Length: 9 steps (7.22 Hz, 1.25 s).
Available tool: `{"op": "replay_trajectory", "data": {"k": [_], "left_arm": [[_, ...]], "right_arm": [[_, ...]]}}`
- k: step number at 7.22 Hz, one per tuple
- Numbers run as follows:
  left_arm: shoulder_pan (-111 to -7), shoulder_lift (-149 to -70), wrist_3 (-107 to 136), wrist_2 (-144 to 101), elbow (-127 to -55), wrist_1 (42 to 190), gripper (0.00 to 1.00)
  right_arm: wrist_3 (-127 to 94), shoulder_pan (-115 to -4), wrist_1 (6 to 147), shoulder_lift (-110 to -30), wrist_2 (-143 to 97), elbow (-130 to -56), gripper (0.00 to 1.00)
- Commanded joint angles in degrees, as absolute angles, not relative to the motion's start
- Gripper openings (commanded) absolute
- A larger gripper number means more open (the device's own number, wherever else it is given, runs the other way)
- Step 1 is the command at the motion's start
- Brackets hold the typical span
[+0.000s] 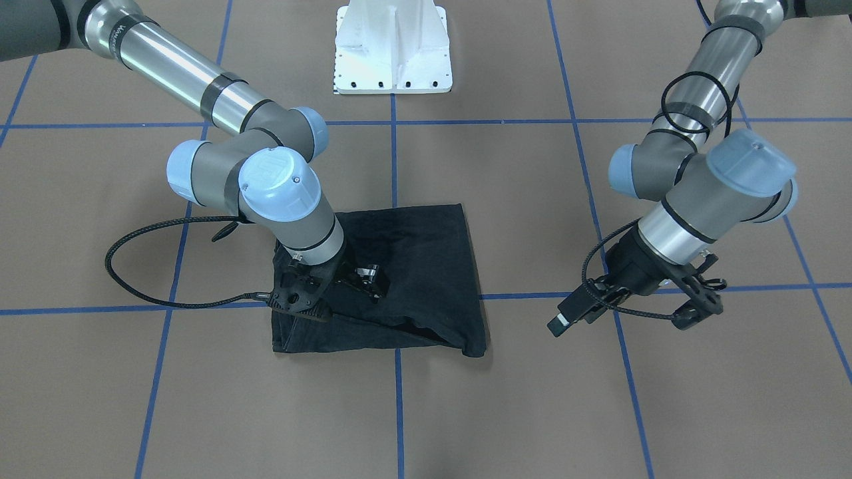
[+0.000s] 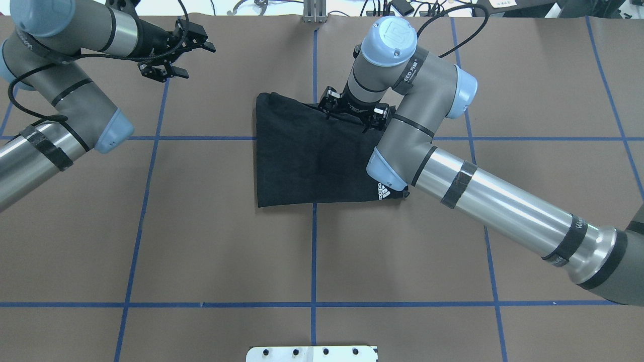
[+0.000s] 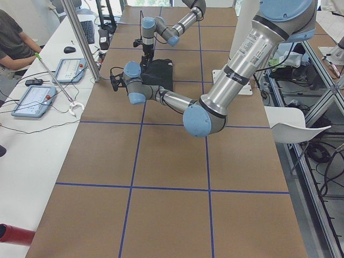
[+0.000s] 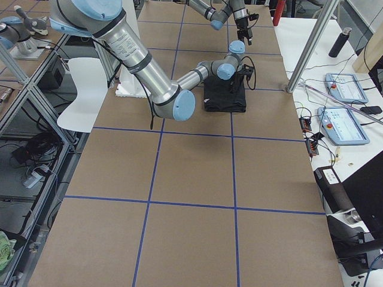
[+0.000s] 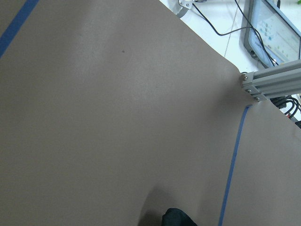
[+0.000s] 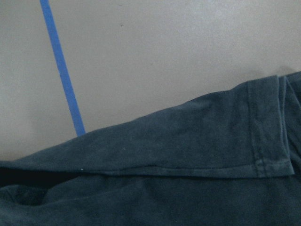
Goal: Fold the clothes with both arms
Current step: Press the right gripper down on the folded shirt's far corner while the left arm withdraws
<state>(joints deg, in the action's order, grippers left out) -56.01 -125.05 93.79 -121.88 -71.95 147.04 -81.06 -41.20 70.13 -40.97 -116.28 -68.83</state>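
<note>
Black cotton of the T-shirt point(image 6: 188, 155) filled the lower half of the right wrist view, its stitched hem running across. No fingers showed there, but the right gripper point(image 2: 354, 113) was open. It sat low on the shirt's edge farthest from the robot.

Only the overhead view showed the small white logo point(image 2: 383, 191), at the corner under the right arm point(image 2: 503, 206). The front, overhead and right wrist views showed a raised fold along the operators' side.

The left gripper point(image 2: 193, 61) hung with its fingers apart above bare desk point(image 2: 201, 226), well apart from the shirt (its wrist view held mostly brown surface, with two blue tape lines and a dark corner of the shirt).

Counted: one T-shirt, folded roughly square at the desk's middle; two arms, the left arm point(image 2: 75, 100) bent back; two grippers; one white pedestal base point(image 1: 393, 53); one person point(image 3: 13, 43) seated in the left side view.
</note>
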Motion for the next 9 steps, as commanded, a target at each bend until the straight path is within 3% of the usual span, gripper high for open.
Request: {"op": "replay_trajectory", "data": {"k": [1, 9], "left_arm": [[-56.51, -124.89, 93.69, -121.73, -73.3, 147.04, 1.0], [-56.25, -124.72, 94.39, -121.2, -79.18, 142.3, 1.0]], "right_arm": [[-80.77, -39.65, 71.8, -41.04, -116.37, -68.73, 1.0], [-72.17, -44.37, 71.54, -40.87, -115.84, -63.29, 1.0]]}}
